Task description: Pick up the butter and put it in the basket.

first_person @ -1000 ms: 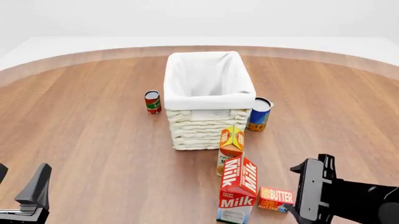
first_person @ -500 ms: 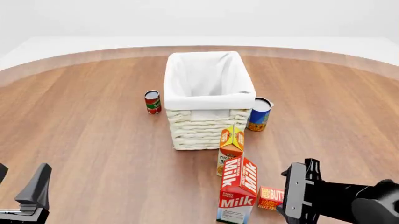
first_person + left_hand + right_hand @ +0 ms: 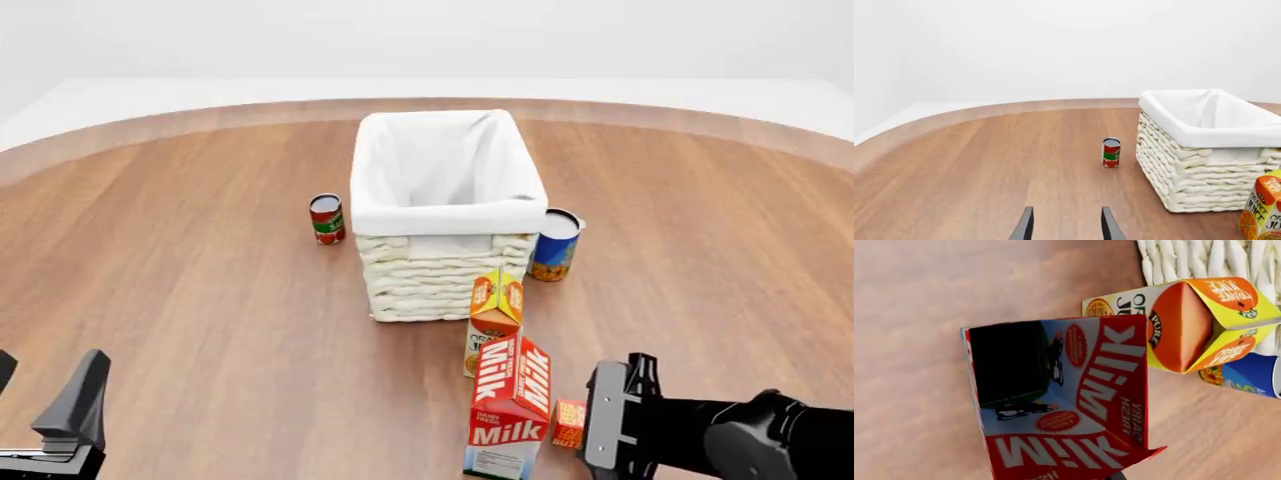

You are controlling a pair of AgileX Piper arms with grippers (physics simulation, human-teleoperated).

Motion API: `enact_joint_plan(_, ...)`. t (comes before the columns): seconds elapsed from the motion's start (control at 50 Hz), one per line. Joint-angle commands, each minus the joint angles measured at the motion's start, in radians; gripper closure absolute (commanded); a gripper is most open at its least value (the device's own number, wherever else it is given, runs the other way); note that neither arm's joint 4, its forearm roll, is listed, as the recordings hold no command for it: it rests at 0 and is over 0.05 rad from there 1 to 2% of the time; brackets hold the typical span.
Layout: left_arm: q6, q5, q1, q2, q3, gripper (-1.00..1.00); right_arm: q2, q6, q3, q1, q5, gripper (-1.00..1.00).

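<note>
The butter (image 3: 570,423) sits low in the front view, right of the middle, and only a thin strip of it shows. It lies on the table (image 3: 200,300) between the milk (image 3: 509,408) on its left and the right gripper (image 3: 611,432) on its right. The gripper's black body covers most of the box, so I cannot tell if its fingers are wide, narrow or holding anything. The right arm (image 3: 761,445) comes in from the lower right corner. The basket (image 3: 445,215) stands in the middle of the frame, higher up, well apart from the butter. The juice (image 3: 494,318) stands just below the basket, near its lower right corner, and just above the milk. A blue can (image 3: 555,244) stands just beside the basket's right wall, and a red can (image 3: 327,219) stands near its left wall. The left gripper (image 3: 74,410) sits in the lower left corner, far from all these things. In the left wrist view its two dark fingers (image 3: 1023,227) stand apart with bare table between them, so it is open and holds nothing. In the right wrist view the milk fills the middle, with the juice beside it, and the butter is hidden.
</note>
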Motion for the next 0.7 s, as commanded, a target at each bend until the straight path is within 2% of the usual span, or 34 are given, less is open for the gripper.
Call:
enact_joint_plan(0.02, 0.0, 0.0, 0.0, 0.0, 0.0, -1.0, 0.121, 0.004, 0.012, -0.001, -0.107, -1.0)
enact_joint_plan(0.14, 0.0, 0.0, 0.0, 0.0, 0.0, -1.0, 0.151, 0.005, 0.012, 0.003, -0.13, -1.0)
enact_joint_plan(0.2, 0.0, 0.0, 0.0, 0.0, 0.0, -1.0, 0.156, -0.014, 0.018, -0.01, -0.139, -1.0)
enact_joint_plan(0.22, 0.0, 0.0, 0.0, 0.0, 0.0, -1.0, 0.149, -0.015, 0.015, -0.01, -0.135, 1.0)
enact_joint_plan(0.54, 0.0, 0.0, 0.0, 0.0, 0.0, -1.0, 0.003, -0.027, -0.016, -0.015, 0.006, 1.0)
enact_joint_plan(0.7, 0.0, 0.0, 0.0, 0.0, 0.0, -1.0, -0.185, -0.072, -0.053, -0.084, 0.181, 1.0)
